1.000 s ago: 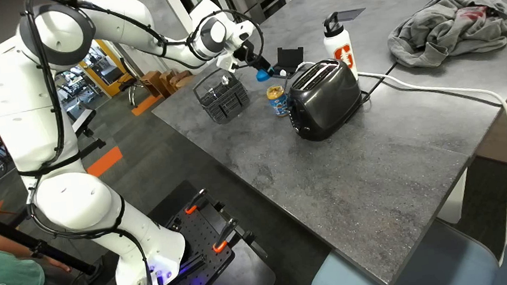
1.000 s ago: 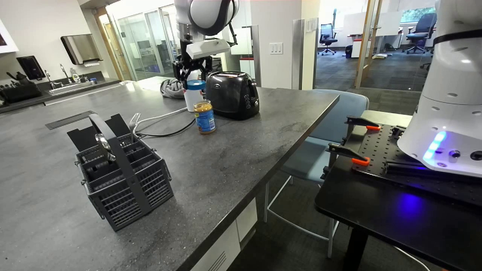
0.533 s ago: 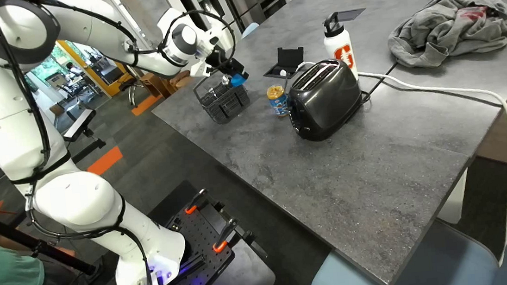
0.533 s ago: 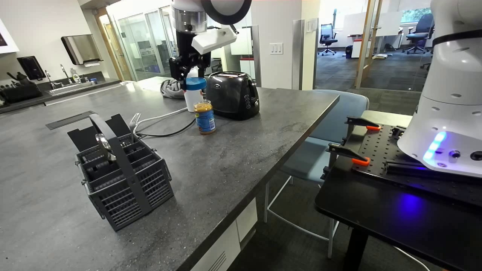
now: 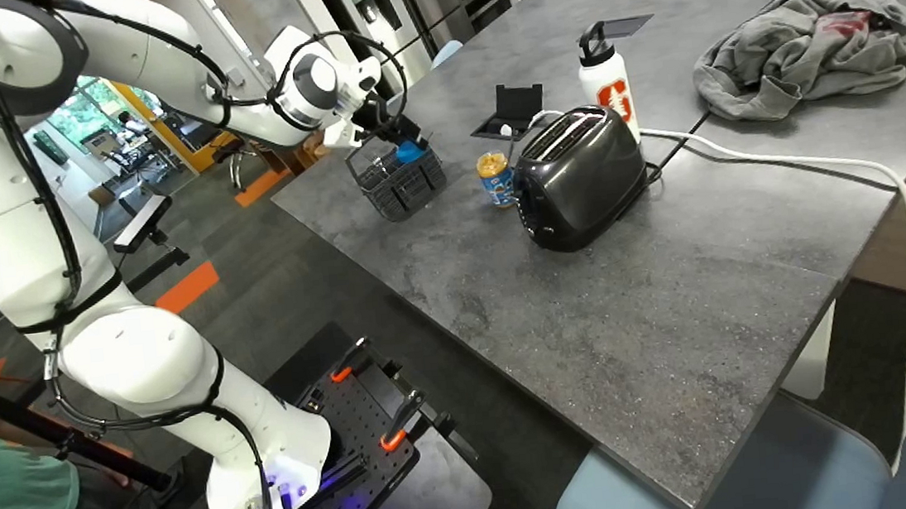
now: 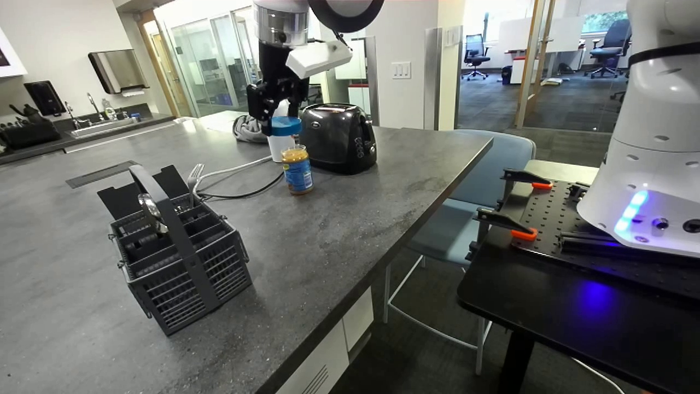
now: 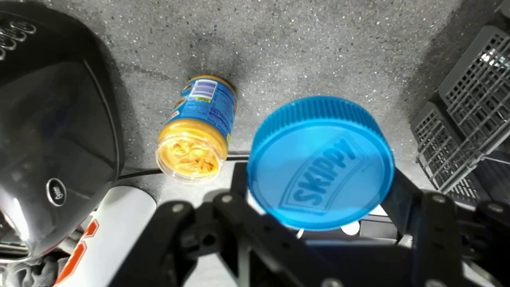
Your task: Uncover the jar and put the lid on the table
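Wrist view: jaws part-closed, pinching lid (image 7: 320, 165) by its sides, held up off the bench (image 7: 318, 52). Beyond it, uncovered jar (image 7: 197, 127) stands upright w/ spread (image 7: 191, 157) showing, just beside toaster (image 7: 55, 131). Vs 1 sec ago, lid's moved away from jar, twd the basket (image 5: 409, 190) side in an exterior view; height change hard to tell. So uncovering's done, lid not on bench yet. Next, prob: lower btwn jar & basket, then let go.

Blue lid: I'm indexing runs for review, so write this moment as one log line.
jar: upright, uncovered | gripper: closed on lid | lid: off jar, not yet on table | remaining: lid placement
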`<state>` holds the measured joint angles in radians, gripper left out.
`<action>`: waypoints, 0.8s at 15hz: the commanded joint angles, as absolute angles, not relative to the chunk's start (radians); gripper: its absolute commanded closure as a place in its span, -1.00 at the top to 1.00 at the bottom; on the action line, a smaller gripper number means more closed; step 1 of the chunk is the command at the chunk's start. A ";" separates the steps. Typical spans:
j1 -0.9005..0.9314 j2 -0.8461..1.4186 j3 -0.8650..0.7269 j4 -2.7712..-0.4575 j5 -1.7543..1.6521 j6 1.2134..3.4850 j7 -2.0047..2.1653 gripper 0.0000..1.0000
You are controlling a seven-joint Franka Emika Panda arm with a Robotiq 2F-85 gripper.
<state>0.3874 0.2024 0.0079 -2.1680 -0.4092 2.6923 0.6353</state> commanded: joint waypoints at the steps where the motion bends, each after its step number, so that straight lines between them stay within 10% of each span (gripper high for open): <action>1: 0.382 0.235 0.034 -2.179 -0.441 2.719 0.664 0.09; 12: 0.511 0.536 -0.107 -2.063 -0.641 2.907 0.888 0.09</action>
